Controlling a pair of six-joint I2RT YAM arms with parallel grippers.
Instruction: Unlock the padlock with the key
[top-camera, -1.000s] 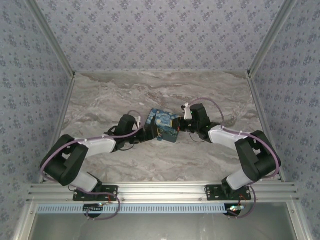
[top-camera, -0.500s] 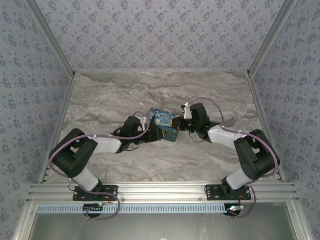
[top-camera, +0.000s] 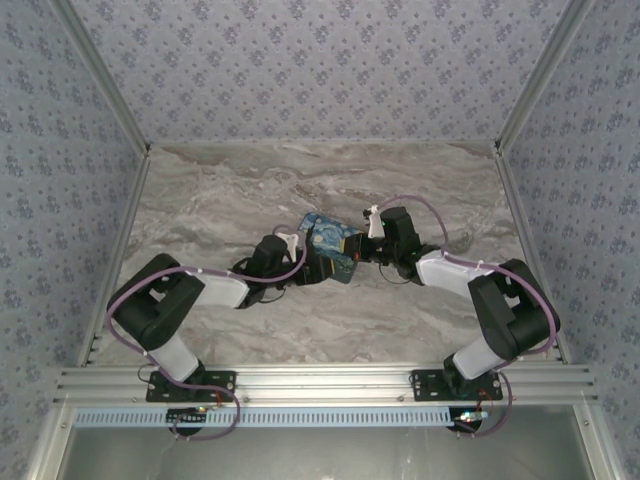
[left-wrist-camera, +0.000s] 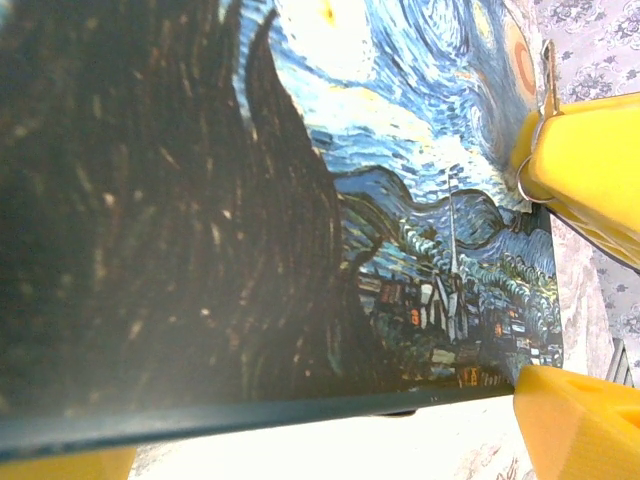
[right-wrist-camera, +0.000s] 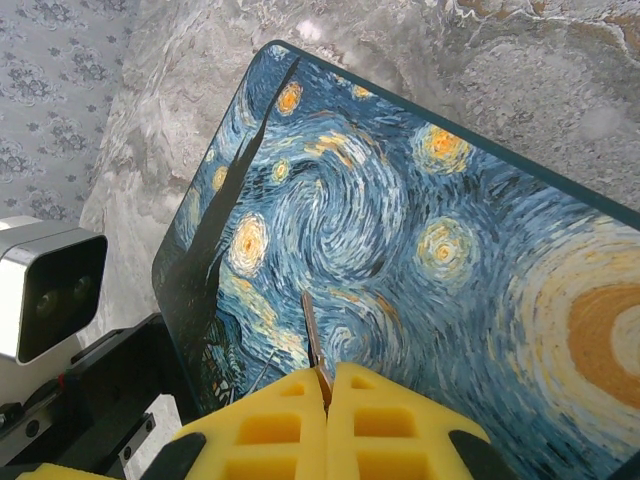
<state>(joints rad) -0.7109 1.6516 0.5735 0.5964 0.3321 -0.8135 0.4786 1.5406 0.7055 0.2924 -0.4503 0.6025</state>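
A starry-night printed box (top-camera: 330, 243) lies flat on the marble at mid-table. My left gripper (top-camera: 300, 263) spans its lower edge with the jaws wide. Its yellow fingers (left-wrist-camera: 575, 425) sit at either end of the box's dark edge (left-wrist-camera: 250, 415), not shut on the box. The right gripper (right-wrist-camera: 327, 375) is shut on the key (right-wrist-camera: 311, 330), a thin dark metal blade that sticks out from the pads over the box's face. The left wrist view shows that blade (left-wrist-camera: 548, 75) and its wire ring beside the right gripper's yellow pad (left-wrist-camera: 595, 175). The padlock is hidden.
Marble tabletop (top-camera: 230, 190) is ringed by patterned walls with metal frame rails (top-camera: 320, 380) at the near edge. The left wrist camera housing (right-wrist-camera: 50, 290) shows close beside the box.
The left arm has swung in to the right towards the box. The box shows about the same face from above. The right arm has stayed still.
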